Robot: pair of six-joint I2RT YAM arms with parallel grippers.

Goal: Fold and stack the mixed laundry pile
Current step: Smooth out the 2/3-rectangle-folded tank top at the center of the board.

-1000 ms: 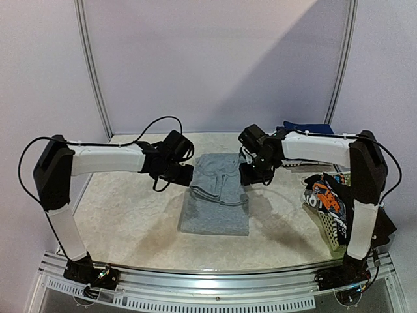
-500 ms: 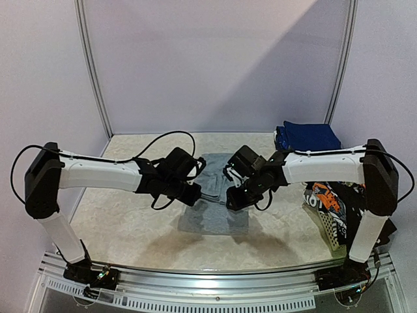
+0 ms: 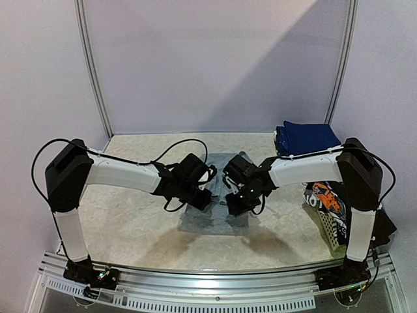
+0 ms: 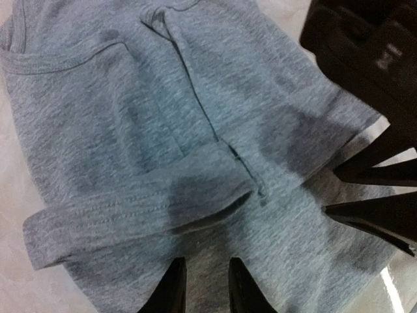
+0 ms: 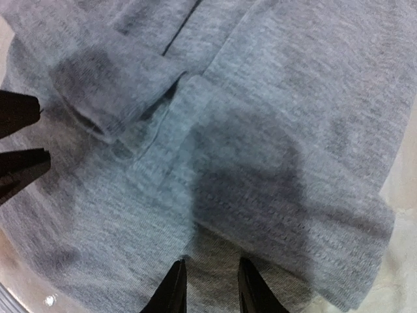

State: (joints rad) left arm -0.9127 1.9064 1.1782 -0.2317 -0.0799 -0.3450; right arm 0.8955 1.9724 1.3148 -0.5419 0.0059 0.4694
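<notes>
The grey shirt (image 3: 215,222) lies in the middle of the table, folded over on itself. It fills the left wrist view (image 4: 163,117) and the right wrist view (image 5: 273,98), where a doubled sleeve and hem lie just ahead of the fingers. My left gripper (image 3: 204,197) (image 4: 205,290) is low over the shirt's left part, jaws a little apart with nothing between them. My right gripper (image 3: 236,203) (image 5: 210,290) is low over its right part, also a little apart and empty. Navy blue pieces (image 3: 306,137) lie folded at the back right.
A white lattice basket (image 3: 331,229) stands at the right edge and holds an orange-black-white printed garment (image 3: 324,196). Black cloth (image 3: 386,228) hangs off its far side behind the right arm. Both arms reach inward, their wrists close together.
Both grippers moved from the shirt's far edge toward the near edge. The shirt still looks about as long.
</notes>
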